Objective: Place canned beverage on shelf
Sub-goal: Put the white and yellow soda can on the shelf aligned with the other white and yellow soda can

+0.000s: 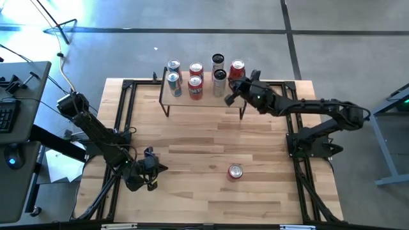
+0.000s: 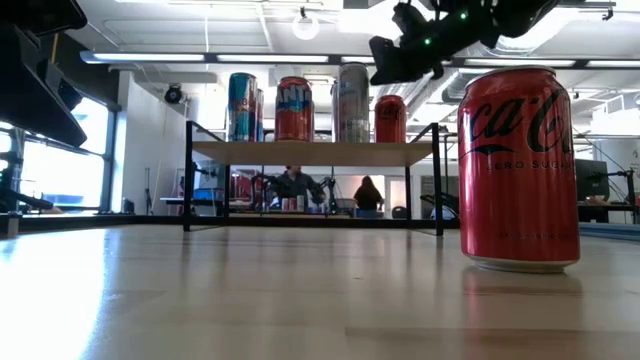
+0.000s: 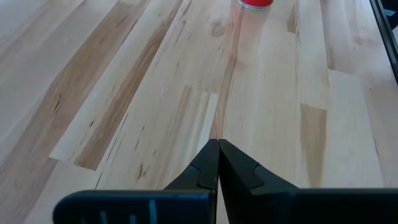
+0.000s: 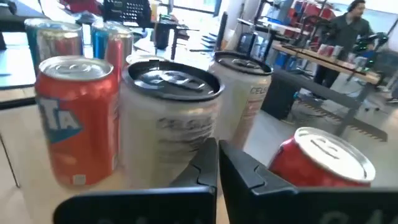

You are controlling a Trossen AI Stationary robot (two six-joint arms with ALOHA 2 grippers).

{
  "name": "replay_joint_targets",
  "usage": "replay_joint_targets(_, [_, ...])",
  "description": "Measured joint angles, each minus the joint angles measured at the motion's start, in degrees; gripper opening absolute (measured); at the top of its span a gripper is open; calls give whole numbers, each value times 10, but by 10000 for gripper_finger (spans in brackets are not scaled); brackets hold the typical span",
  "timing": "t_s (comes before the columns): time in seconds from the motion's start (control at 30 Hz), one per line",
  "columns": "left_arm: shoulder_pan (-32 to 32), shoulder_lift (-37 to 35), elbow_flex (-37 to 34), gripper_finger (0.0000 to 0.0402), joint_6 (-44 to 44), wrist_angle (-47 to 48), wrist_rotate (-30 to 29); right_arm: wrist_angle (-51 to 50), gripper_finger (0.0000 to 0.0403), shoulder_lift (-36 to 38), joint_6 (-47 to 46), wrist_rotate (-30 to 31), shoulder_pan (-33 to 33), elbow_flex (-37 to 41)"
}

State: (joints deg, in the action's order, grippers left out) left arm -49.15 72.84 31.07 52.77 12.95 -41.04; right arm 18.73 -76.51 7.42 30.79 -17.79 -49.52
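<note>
A red cola can (image 1: 235, 171) stands upright on its base on the wooden tabletop, near the middle front; it looms large in the low view (image 2: 520, 165). The shelf (image 1: 204, 103), a light wooden top on black wire legs, stands at the far edge and carries several upright cans (image 1: 195, 79). My right gripper (image 1: 230, 97) is shut and empty; it hovers above the shelf's right end, just over the can tops (image 4: 171, 84). My left gripper (image 1: 153, 169) is shut and empty, low over the table at the near left, left of the red can (image 3: 255, 2).
Black frame rails (image 1: 128, 108) run along the table's left and right sides. Bare tabletop (image 1: 204, 140) lies between the shelf and the red can. People stand in the room beyond the table (image 2: 368, 195).
</note>
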Motion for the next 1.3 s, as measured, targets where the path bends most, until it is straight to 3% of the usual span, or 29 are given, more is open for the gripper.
replay_joint_targets(0.3, [0,0,0,0,-5,0,-1,35,0,0,2,-161,-68,0])
replay_joint_targets(0.53, [0,0,0,0,-4,0,-1,17,0,32,4,-153,-53,0])
replay_joint_targets(0.7, [0,0,0,0,-4,0,-1,-43,0,43,-11,-94,-30,0])
replay_joint_targets(0.83, [0,0,0,0,-4,0,-1,-66,0,33,-39,-111,-21,1])
replay_joint_targets(1.3, [0,0,0,0,-5,-5,-1,35,0,-43,-44,-122,-55,2])
